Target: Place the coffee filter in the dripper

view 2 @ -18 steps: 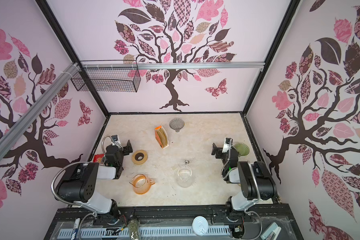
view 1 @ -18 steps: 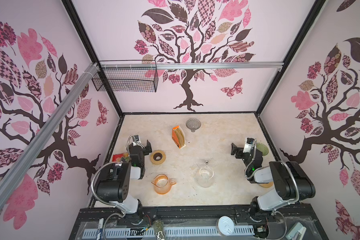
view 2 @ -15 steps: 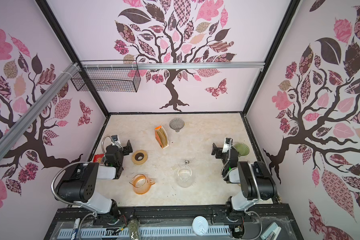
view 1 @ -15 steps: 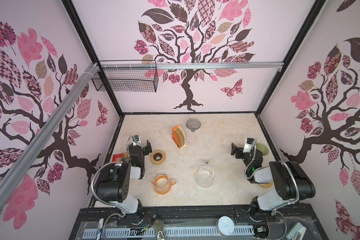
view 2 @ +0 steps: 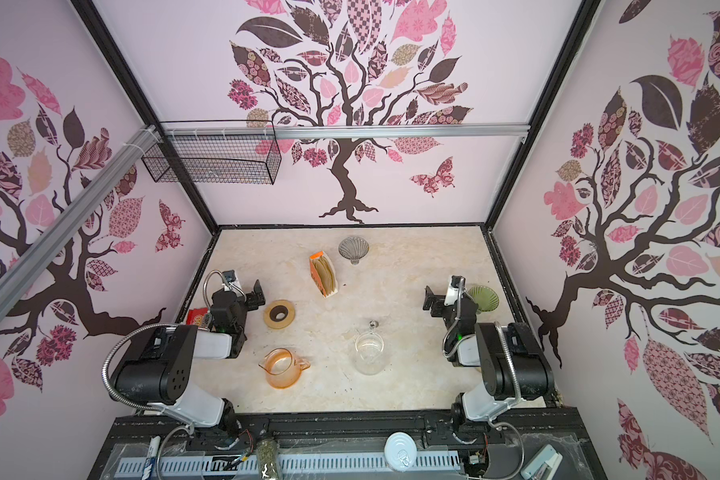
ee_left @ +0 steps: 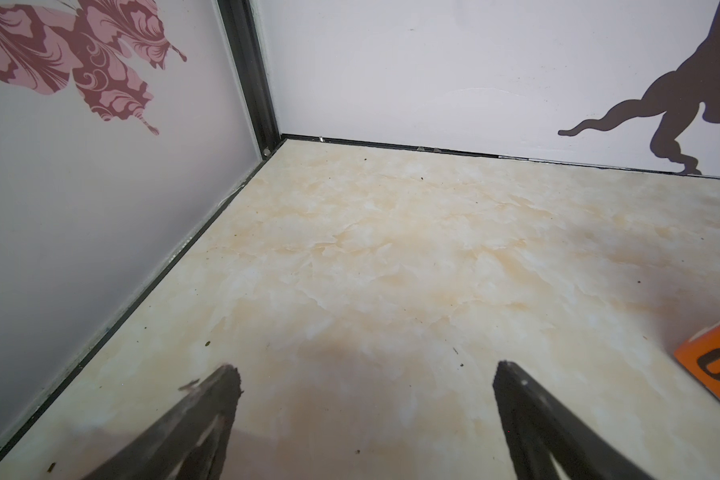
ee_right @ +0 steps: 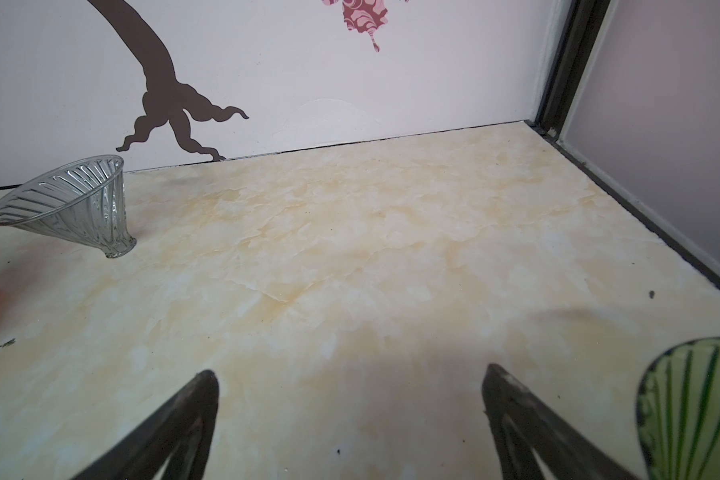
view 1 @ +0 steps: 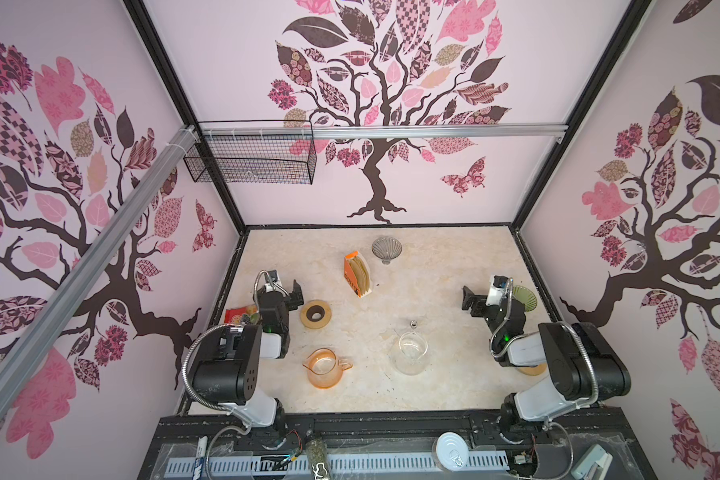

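Between decal walls (view 1: pixel 433 199), marbled tabletop (view 1: pixel 433 282), clear dripper (view 1: pixel 386 248)

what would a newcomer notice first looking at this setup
The pink and brown tree decals covering all three walls dominate. On the marble-look table, an orange box of coffee filters stands mid-back near a clear glass dripper tipped on its side. Both arms sit at the sides, left gripper and right gripper open and empty.
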Motion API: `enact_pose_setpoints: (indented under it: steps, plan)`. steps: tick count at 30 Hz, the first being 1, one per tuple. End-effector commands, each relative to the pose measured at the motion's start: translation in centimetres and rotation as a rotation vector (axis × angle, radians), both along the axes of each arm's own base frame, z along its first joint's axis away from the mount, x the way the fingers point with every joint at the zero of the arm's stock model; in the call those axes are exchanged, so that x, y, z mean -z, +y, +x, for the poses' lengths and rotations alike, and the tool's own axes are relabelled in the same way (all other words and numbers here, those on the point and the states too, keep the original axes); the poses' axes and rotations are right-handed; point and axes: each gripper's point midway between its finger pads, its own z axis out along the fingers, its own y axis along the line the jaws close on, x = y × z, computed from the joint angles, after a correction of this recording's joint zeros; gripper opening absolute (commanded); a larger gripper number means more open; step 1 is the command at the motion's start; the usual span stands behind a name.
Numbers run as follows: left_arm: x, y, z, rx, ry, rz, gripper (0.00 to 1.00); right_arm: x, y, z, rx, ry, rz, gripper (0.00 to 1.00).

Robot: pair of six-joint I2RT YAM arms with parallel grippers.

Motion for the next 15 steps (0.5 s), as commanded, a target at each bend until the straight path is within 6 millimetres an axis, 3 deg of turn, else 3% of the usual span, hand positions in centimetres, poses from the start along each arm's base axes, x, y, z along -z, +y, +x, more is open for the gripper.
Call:
enact_pose_setpoints:
  steps: [1, 15]
  plan:
    - [0.19, 0.03, -0.29, 0.004, -0.003, 0.003, 0.98, -0.99, 0.00, 0.67, 0.000, -0.034, -0.016, 1.00]
    - [0.20, 0.08, -0.20, 0.011, -0.003, -0.007, 0.98, -1.03, 0.00, 0.71, 0.000, -0.036, -0.016, 1.00]
